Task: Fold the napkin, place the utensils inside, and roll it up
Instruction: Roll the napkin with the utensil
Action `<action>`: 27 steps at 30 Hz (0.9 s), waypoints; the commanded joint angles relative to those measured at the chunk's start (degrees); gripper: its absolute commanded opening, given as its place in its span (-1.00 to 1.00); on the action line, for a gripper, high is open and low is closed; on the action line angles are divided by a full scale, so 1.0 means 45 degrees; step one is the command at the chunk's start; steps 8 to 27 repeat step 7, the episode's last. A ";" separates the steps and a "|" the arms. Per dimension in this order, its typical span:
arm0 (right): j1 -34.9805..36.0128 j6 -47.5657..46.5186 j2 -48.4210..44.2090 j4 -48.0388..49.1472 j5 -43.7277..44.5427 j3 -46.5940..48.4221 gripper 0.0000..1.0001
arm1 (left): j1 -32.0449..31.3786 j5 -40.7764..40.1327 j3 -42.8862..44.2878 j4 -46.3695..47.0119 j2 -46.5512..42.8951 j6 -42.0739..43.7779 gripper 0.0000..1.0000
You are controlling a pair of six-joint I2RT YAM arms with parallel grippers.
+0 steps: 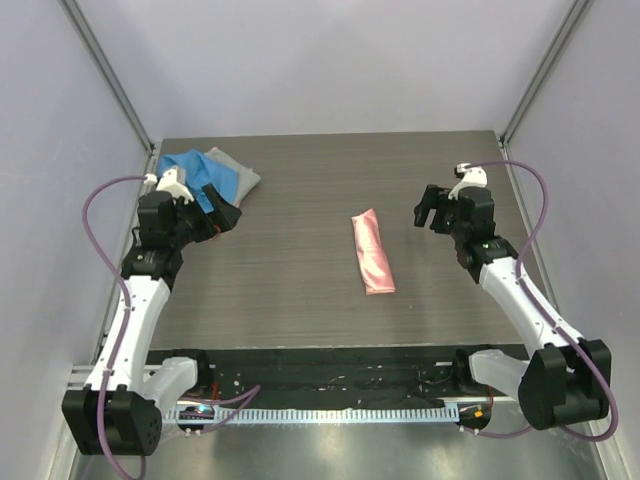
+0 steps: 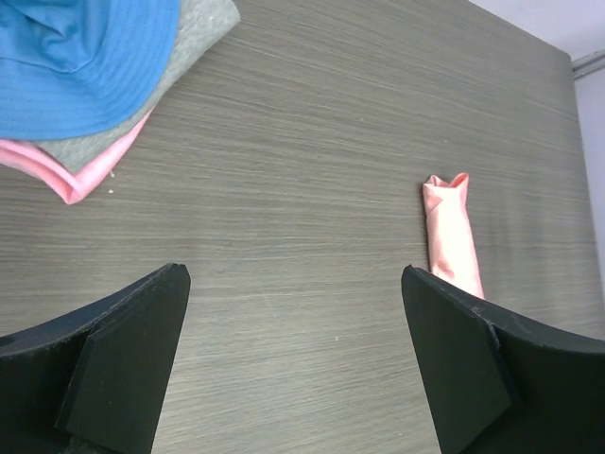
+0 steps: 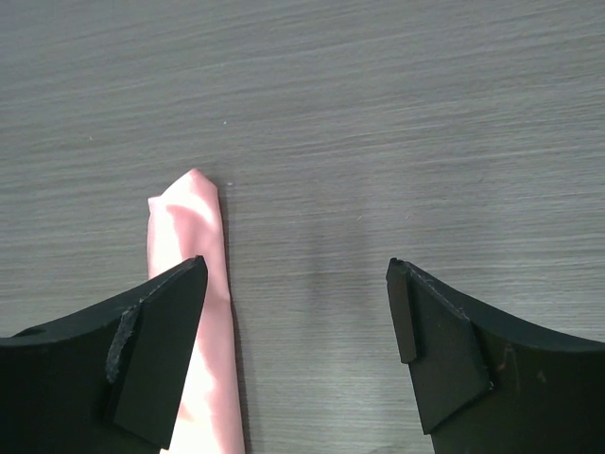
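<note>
Now | napkin rolled up, untouched | left fingers apart | right fingers apart

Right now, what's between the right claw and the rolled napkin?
Nothing: only bare table separates the right claw from the napkin, clearest in the top view.

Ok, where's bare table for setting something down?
Widest bare patch: between the cloth pile and the rolled napkin. Also free: the near strip before the napkin, and right of it, under the right end effector. Crowded: far-left corner, pile plus left end effector.
</note>
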 commanded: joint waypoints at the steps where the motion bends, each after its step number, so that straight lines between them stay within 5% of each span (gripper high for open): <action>1: 0.0061 0.0164 -0.0487 0.1908 0.0699 -0.0641 0.70 | 0.0094 -0.0663 -0.0440 0.1102 -0.0594 0.0364 0.99; 27: 0.0061 0.0340 -0.0507 0.1967 0.0679 -0.1032 0.71 | 0.0094 -0.0605 -0.0518 0.1102 -0.0673 0.0345 1.00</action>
